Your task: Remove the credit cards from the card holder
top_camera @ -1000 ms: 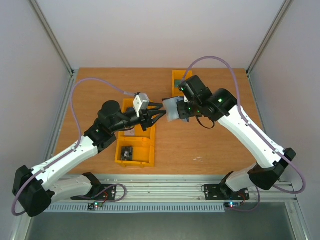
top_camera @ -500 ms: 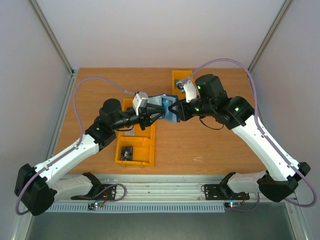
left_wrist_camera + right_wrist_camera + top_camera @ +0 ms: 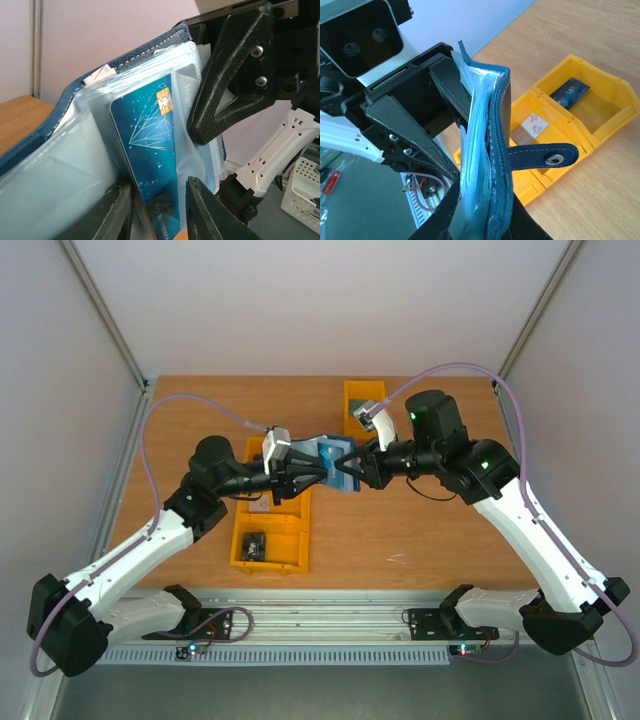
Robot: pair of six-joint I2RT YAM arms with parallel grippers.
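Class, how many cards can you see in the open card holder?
1: a blue chip card in a clear pocket of the card holder, straddled by the left tool. More may be hidden.

The teal chip-bearing credit card (image 3: 150,150) is running off the bottom edge between black fingers (image 3: 112,215) of the left gripper (image 3: 159,200), leaving their grip unclear. A finger (image 3: 232,85) of the right gripper (image 3: 348,464) is hiding part of the navy-blue bifold card holder (image 3: 130,56).

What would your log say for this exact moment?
stage: card extraction | right pincer: gripping card holder aloft | left pincer: astride blue chip card, grip unclear
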